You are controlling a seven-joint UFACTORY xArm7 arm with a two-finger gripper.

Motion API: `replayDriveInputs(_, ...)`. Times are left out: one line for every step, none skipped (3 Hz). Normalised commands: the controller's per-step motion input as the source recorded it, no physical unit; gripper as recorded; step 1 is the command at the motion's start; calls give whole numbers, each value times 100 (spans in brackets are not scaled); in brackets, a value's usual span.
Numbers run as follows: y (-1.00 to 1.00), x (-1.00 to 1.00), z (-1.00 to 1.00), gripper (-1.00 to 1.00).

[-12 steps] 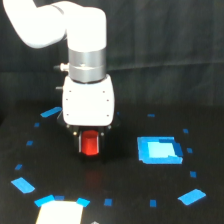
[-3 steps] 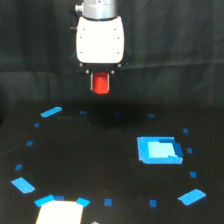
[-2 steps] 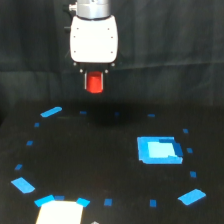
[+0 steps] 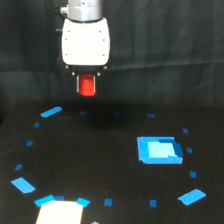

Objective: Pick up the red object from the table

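Note:
The red object [image 4: 88, 85], a small red-orange block, hangs well above the black table [image 4: 100, 165] at the upper left of the exterior view. My gripper [image 4: 88, 85] is shut on it, its dark fingers on either side of the block beneath the white wrist housing [image 4: 85, 41]. The block's lower part shows between the fingers; its top shows too, below the housing.
A blue square patch [image 4: 158, 150] lies on the table at the right. Small blue tape marks ring the surface, such as one at the left [image 4: 51, 111] and one at the lower right [image 4: 193, 197]. A white patch edged in blue [image 4: 61, 210] sits at the bottom left.
The gripper lifted the red object off the table and now holds it high. Over the last second it has drifted slightly toward the exterior view's left.

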Motion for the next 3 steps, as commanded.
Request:
replayDriveInputs(23,-26,-7,-97)
replayDriveInputs(-39,-8,-15,-45)
replayDriveInputs(9,-20,-65,-82)
